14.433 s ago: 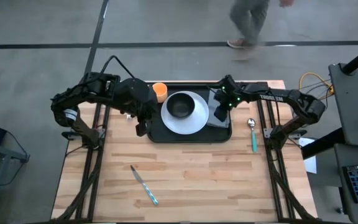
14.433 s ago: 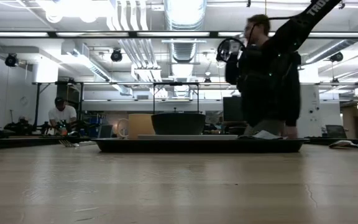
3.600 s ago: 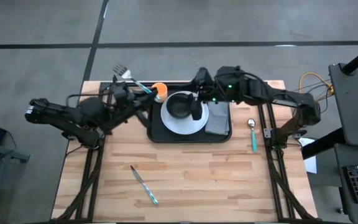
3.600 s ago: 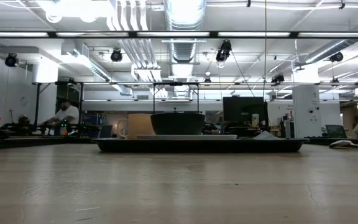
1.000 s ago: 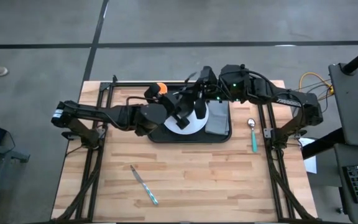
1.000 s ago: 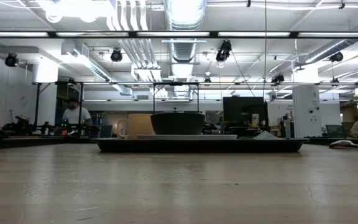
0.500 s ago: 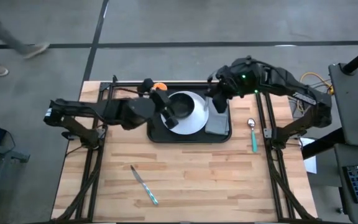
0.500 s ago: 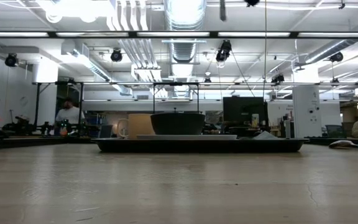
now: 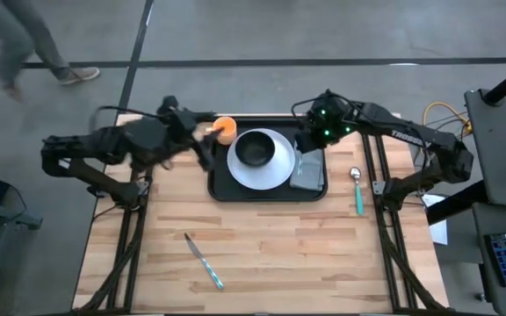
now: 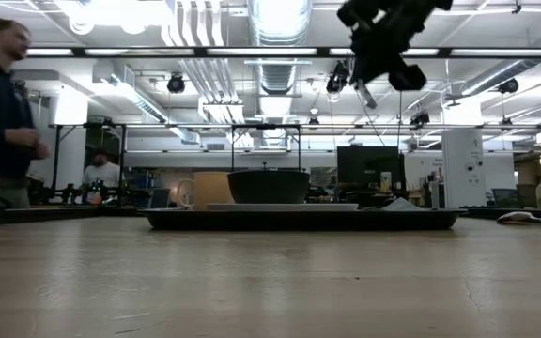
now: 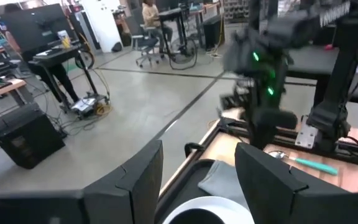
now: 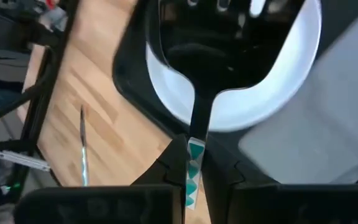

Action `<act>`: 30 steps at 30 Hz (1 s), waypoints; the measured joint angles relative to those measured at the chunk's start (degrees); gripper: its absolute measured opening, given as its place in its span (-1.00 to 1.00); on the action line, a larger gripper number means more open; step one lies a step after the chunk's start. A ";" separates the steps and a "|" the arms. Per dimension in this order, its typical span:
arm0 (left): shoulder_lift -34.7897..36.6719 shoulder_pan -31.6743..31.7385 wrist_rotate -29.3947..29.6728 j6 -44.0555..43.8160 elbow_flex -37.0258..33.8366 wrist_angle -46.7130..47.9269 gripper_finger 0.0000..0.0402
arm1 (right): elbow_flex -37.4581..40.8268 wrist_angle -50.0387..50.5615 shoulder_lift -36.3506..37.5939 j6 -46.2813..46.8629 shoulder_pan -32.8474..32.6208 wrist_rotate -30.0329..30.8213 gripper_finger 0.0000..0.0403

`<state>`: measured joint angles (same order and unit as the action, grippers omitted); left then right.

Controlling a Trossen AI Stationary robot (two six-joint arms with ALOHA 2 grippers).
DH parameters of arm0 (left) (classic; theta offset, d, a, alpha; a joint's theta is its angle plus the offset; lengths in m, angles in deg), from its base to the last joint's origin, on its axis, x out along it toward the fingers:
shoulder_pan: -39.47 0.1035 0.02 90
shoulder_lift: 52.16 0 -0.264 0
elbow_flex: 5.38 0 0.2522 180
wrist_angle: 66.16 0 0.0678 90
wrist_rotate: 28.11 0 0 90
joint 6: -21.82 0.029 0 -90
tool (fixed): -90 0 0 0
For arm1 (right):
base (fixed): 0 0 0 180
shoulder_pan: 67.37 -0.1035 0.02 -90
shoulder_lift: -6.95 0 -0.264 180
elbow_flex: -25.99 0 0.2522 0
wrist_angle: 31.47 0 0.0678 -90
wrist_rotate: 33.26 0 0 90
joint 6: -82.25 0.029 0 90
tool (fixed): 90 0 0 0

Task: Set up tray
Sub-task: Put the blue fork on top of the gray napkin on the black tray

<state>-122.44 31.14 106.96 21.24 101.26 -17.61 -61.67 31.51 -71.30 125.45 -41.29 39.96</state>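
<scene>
The black tray [image 9: 222,186] lies at the table's far middle. On it are a white plate [image 9: 275,171] with a black bowl [image 9: 255,151], an orange cup [image 9: 224,130] and a grey napkin [image 9: 308,175]. My right gripper [image 9: 308,145] hangs over the napkin's far end, shut on a fork [image 12: 197,118]. The fork's dark head shows in front of the plate [image 12: 291,81]. In the low view the right gripper [image 10: 383,47] is high above the tray [image 10: 299,219]. My left gripper [image 9: 202,149] is at the tray's left edge by the cup; its wrist view shows it open [image 11: 197,180] with nothing between the fingers. My right gripper pinches the fork's white, teal-patterned handle [image 12: 192,149] between its two fingers [image 12: 163,171]. The fork runs on along the fingers and sticks out ahead of them. The gripper slants down from above. The fork is lifted clear, its head over the plate and tray.
A teal-handled spoon [image 9: 357,189] lies on the wood right of the tray. A teal-handled knife [image 9: 205,261] lies near the table's front left. Bare wood fills the near half. A person [image 10: 3,113] walks beyond the far left of the table.
Both grippers met over the plate a second ago. The left gripper has drawn back toward the table's left edge, leaving the fork with the right one. The right gripper has carried the fork toward the table's right edge and down over the napkin, rolling as it went.
</scene>
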 joint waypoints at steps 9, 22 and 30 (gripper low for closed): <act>5.03 -0.05 -3.50 1.60 0.04 3.21 -0.10 | 11.83 -8.75 -2.15 11.99 3.14 -11.09 -0.93; 6.95 -0.80 -12.48 3.30 0.04 4.05 -0.10 | 15.42 -13.56 -12.38 15.15 9.99 -16.83 -0.93; 7.54 -1.12 -13.65 3.30 0.04 4.03 -0.10 | 13.35 -13.59 -20.29 10.33 13.09 -18.27 -0.93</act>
<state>-114.90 30.02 93.31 24.54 101.30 -13.57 -48.32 17.92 -91.58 135.79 -28.20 21.69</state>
